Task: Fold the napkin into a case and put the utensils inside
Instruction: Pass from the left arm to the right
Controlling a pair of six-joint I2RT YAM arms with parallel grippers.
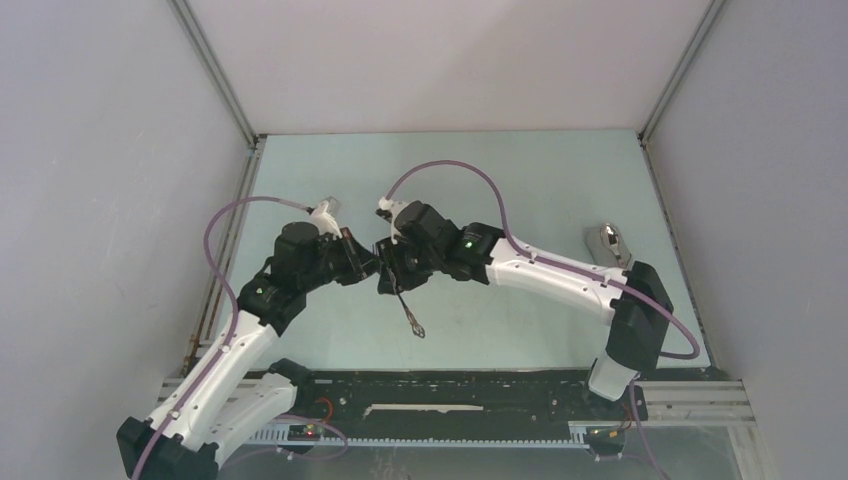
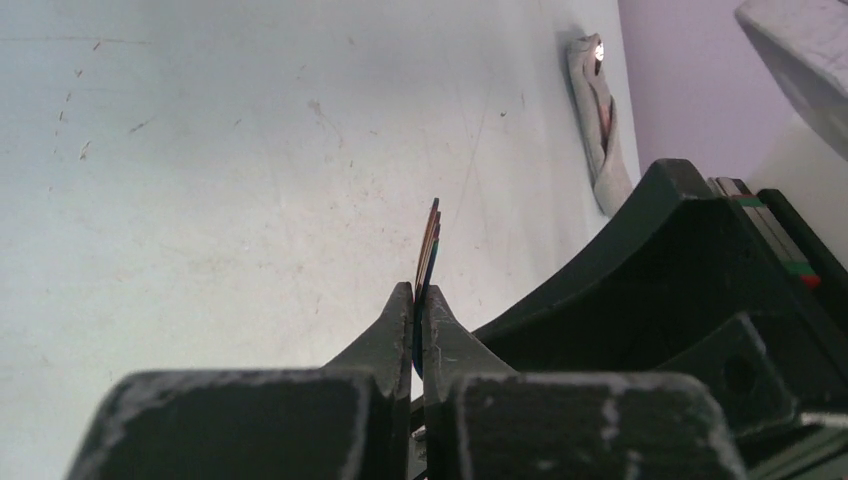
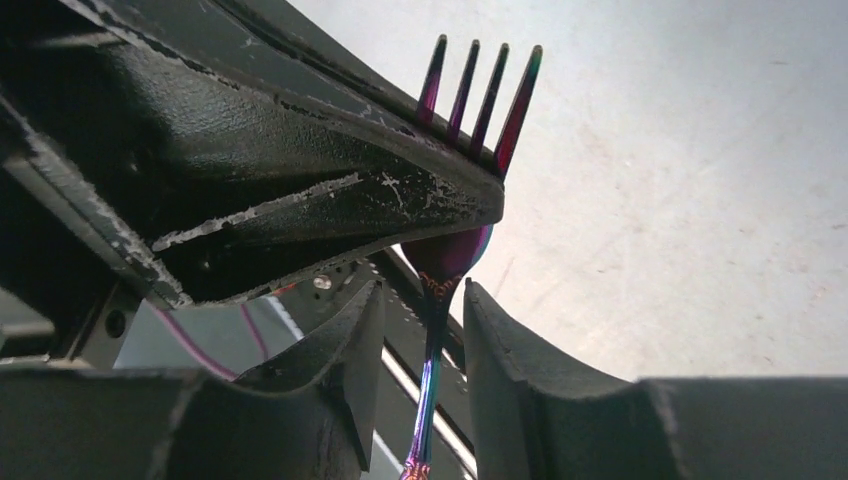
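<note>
Fork, thin metal with a rainbow sheen, sits between the two arms over the middle of the desk. My left hand is clamped tight on its flat faces just below the tines. My right hand stands partly open around the handle, with a gap showing on each side. I judge the fork stiff, light and slick, so it is best pinched flat across the head, as it is now. The case lies well apart at the right, with the spoon shining at its mouth.
</note>
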